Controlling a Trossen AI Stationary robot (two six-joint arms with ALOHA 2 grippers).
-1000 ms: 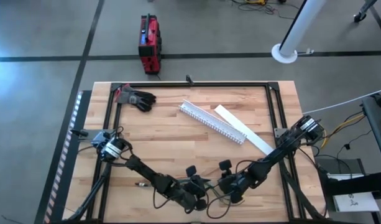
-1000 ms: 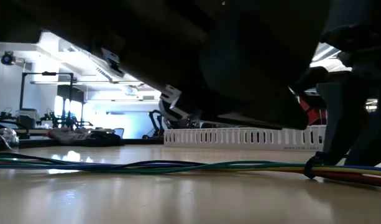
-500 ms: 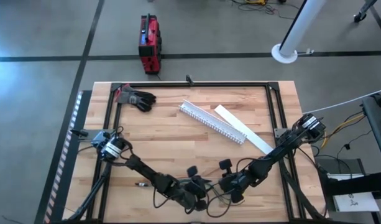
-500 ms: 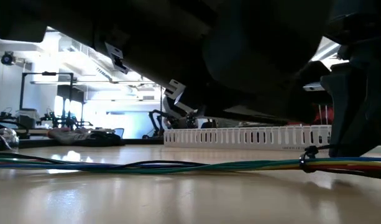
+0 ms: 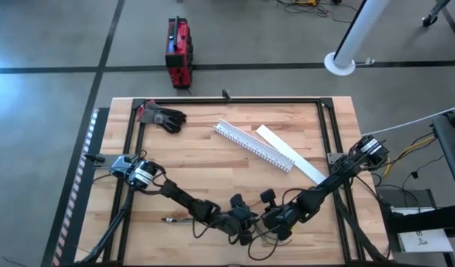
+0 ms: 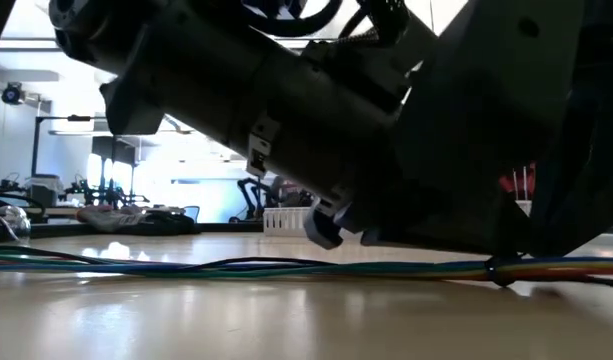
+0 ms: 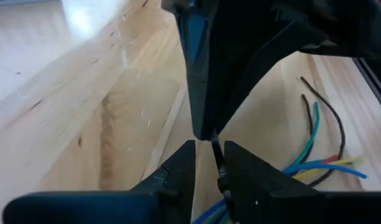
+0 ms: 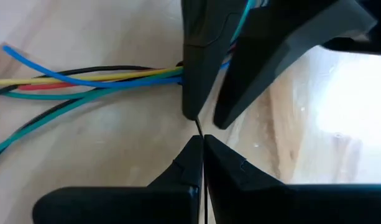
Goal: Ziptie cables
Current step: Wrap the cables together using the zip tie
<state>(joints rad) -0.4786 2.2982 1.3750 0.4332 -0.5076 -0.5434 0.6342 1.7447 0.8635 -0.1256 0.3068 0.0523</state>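
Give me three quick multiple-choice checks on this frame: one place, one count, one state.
1. Where does the black glove lie on the table?
A. between the two arms' tips
B. on top of the white parts
C. near the corner at the high view's top left

2. How many long white parts lie on the table?
A. one
B. two
C. four

3. What is the state of the right tool?
A. shut on a thin black ziptie
B. wide open and empty
C. shut on the glove

Answers:
1 C, the glove sits by the frame corner, far from both arms' tips.
2 B, there is one slotted channel and one flat lid beside it.
3 A, the right wrist view shows its fingers meeting on the black strip.
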